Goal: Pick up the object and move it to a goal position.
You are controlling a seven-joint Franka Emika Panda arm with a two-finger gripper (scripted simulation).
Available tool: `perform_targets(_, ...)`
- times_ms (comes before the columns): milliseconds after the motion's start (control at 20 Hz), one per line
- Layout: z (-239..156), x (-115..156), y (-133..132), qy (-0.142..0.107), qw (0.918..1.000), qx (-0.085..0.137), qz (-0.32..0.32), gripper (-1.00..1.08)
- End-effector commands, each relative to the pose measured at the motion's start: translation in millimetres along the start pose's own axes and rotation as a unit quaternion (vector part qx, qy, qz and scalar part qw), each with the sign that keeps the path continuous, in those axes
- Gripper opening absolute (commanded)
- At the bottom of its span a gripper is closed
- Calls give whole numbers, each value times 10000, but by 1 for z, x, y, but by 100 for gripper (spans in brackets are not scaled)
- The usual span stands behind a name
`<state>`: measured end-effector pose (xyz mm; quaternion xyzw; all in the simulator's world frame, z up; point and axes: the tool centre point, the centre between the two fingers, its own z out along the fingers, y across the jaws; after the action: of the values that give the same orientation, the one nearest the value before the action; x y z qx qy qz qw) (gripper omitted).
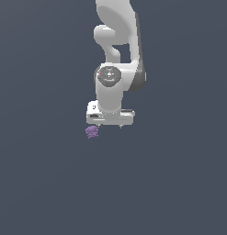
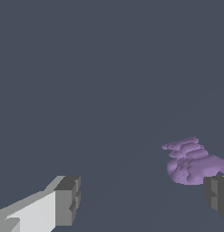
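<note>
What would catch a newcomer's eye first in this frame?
The white robot arm comes first, hanging down the middle of the exterior view against a plain dark blue-grey ground. Next is the tiny purple lumpy clump just below the gripper, toward the exterior view's left. In the wrist view the fingers stand wide apart, the clump close to one of them.

A flat, featureless dark slate-blue surface [image 1: 179, 183] fills both views; lighting is even, shadowless.
</note>
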<state>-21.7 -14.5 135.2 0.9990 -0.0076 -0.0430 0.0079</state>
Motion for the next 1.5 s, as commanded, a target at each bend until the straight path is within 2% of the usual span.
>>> perform_targets(0,0,0,0,0,10000,0,0,100)
perform_targets(800,-15,3,10,103,9998,-87,-149,100)
perform_targets(1150,-10,2,14,115,9996,-52,237,100)
perform_targets(1450,-2,0,22,134,9961,4,877,100)
